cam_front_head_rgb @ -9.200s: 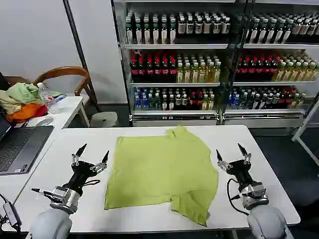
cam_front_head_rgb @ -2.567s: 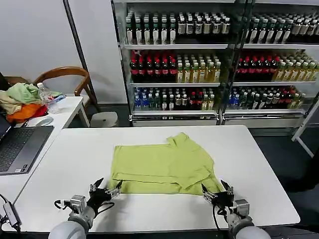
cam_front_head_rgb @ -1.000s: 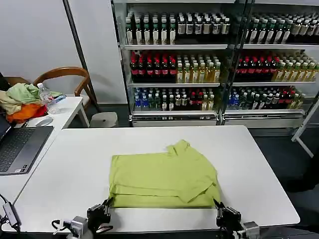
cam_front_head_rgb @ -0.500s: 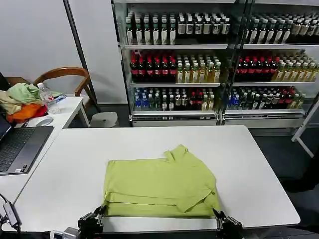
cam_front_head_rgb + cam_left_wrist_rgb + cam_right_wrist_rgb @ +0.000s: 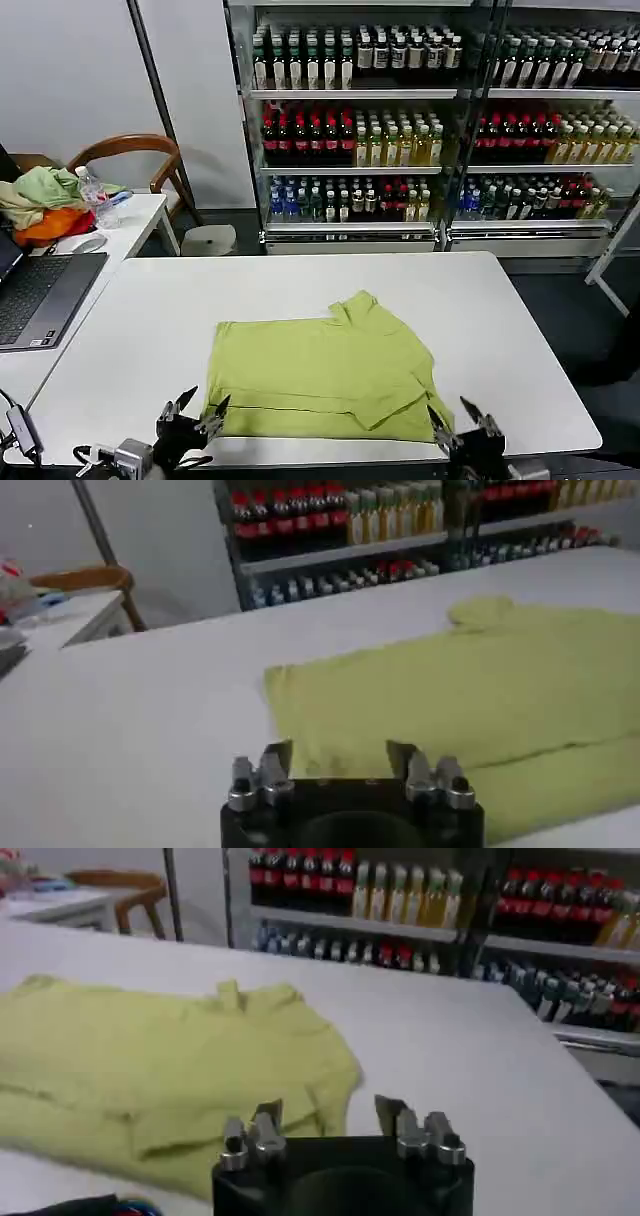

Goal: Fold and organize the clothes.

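On the table (image 5: 520, 330), folded T-shirt (image 5: 320, 375)

We see shelves of bottled drinks (image 5: 400, 140) behind our white table (image 5: 140, 310), with a laptop (image 5: 35, 295), a garment heap (image 5: 40, 200) and a wooden chair (image 5: 130, 150) alongside.

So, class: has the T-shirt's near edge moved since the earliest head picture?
Yes. The T-shirt is now folded, and its near edge lies closer to the near edge of the white table, which has not moved.
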Robot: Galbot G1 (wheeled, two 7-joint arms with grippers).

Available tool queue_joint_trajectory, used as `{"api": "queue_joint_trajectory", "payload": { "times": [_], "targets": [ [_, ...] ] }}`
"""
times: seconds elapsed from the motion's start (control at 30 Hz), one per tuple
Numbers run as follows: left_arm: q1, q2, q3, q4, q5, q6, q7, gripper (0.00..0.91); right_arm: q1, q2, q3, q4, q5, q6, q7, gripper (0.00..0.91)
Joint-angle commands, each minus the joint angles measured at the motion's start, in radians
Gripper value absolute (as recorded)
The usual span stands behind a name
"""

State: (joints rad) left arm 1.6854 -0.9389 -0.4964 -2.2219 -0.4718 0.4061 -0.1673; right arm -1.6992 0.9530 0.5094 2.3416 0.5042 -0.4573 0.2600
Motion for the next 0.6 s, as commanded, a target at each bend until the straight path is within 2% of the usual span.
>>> {"api": "queue_joint_trajectory", "payload": {
  "times": [0.03,0.23,0.33,0.47,0.6],
  "targets": [
    [-0.298,0.018,0.05,0.237,-0.101,-0.025,0.054,0.907,0.465,-0.011,-0.147,-0.191,0.093,-0.083,0.009,0.907],
    [-0.404,0.049,0.078,0.34,-0.153,-0.04,0.075,0.907,0.701,0.048,-0.303,-0.389,0.093,-0.074,0.003,0.907],
    [-0.443,0.064,0.089,0.367,-0.164,-0.037,0.083,0.907,0.798,0.086,-0.361,-0.453,0.102,-0.08,0.02,0.907],
    [-0.485,0.071,0.111,0.412,-0.176,-0.038,0.094,0.907,0.877,0.125,-0.409,-0.512,0.101,-0.1,0.035,0.907],
    [-0.544,0.062,0.15,0.468,-0.191,-0.037,0.099,0.907,0.954,0.175,-0.458,-0.63,0.086,-0.113,0.014,0.907]
  ]
}}
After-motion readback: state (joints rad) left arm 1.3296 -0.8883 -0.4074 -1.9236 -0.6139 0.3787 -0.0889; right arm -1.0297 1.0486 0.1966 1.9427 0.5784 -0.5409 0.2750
